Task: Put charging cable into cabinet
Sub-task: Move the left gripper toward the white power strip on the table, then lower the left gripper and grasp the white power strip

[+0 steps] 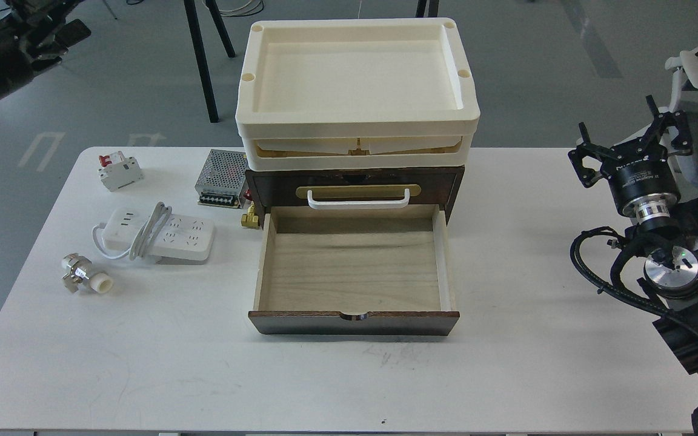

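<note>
With the dark brown wooden cabinet's [355, 188] pale drawer [352, 266] already open, the flat white charging cable [158, 234] lay untouched on the white surface [506, 254] to its left, awaiting pickup; right tool [631, 148] released, left tool [52, 33] open.

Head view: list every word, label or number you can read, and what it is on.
Nothing reads clearly.
Right gripper: white print on its black body, too small to read.
Power supply box: terminal markings blurred.
Circuit breaker: no legible print.
Charging cable: no text visible.
</note>
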Controlling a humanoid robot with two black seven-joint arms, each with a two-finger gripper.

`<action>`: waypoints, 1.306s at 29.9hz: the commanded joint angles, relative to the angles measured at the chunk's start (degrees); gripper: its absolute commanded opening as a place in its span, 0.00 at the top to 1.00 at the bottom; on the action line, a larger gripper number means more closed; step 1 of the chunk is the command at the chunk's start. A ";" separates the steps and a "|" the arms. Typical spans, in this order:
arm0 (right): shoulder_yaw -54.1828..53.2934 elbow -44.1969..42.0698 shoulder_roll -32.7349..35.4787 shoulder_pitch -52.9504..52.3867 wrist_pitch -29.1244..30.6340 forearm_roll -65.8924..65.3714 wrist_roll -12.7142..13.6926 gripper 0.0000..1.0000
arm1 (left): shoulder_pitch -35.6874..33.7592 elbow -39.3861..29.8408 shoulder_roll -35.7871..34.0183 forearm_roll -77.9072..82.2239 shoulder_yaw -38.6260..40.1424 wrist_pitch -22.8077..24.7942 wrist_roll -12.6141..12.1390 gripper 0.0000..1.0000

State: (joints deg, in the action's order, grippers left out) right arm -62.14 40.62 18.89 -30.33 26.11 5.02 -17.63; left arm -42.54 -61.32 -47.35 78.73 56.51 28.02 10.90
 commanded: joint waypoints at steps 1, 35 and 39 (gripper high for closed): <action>0.18 -0.01 -0.08 0.01 -0.01 -0.01 -0.03 0.00 | 0.61 -0.11 0.33 11.95 -5.95 -0.02 0.17 0.01; 0.27 -0.01 -0.26 0.01 -0.19 -0.01 -0.03 0.00 | 0.61 24.76 13.69 23.57 -43.24 -22.84 0.70 0.63; 0.27 -0.01 -0.26 0.01 -0.27 -0.09 -0.03 0.00 | 0.44 24.67 13.51 23.57 -44.47 -22.66 2.02 0.81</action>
State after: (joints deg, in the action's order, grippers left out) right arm -61.87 40.68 18.63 -30.32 25.84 4.95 -17.67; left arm -42.01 -36.58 -33.70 102.28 12.86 5.22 12.06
